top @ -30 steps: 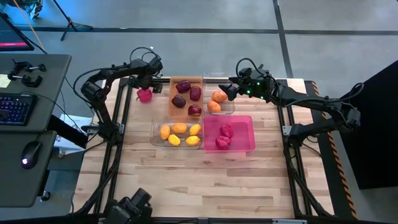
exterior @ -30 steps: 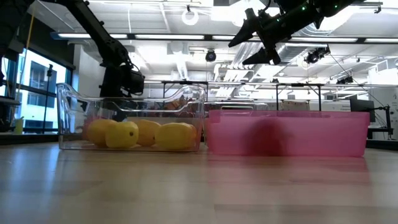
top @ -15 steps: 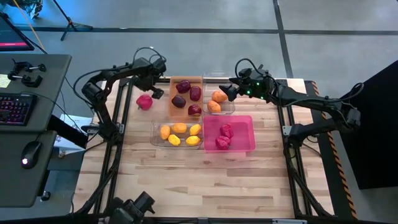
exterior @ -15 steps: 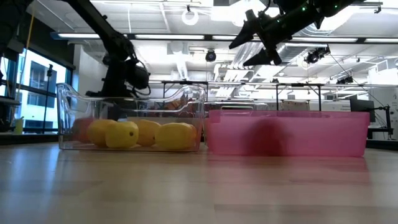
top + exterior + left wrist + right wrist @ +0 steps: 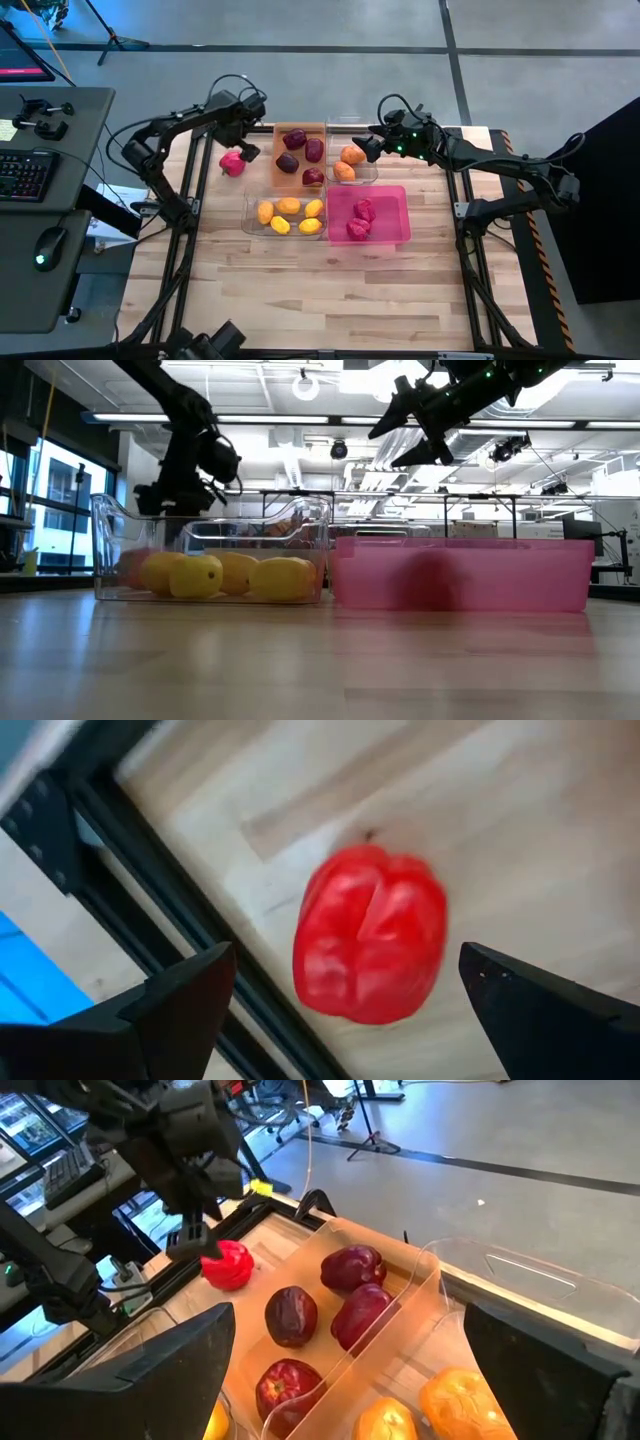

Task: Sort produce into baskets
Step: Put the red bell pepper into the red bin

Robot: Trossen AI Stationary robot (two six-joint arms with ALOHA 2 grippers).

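A bright red toy pepper (image 5: 232, 163) lies on the bare wood at the table's far left, and it fills the left wrist view (image 5: 370, 948). My left gripper (image 5: 246, 148) hangs open just above and beside it, touching nothing. My right gripper (image 5: 362, 148) is open and empty above the far clear basket (image 5: 352, 126), which holds orange produce (image 5: 349, 156). The translucent orange basket (image 5: 299, 127) holds maroon produce (image 5: 292, 1315). The near clear basket (image 5: 247, 212) holds yellow produce (image 5: 215, 575). The pink basket (image 5: 392, 198) holds pink-red pieces (image 5: 360, 218).
Black frame rails (image 5: 200, 170) run along the table's left edge close to the pepper, and also along the right edge (image 5: 462, 200). Bare wood (image 5: 330, 290) spreads over the table's near half. A desk with a keyboard (image 5: 25, 175) stands to the left of the table.
My left gripper has risen. The pepper has moved a short way toward the near edge and now lies still on the wood.
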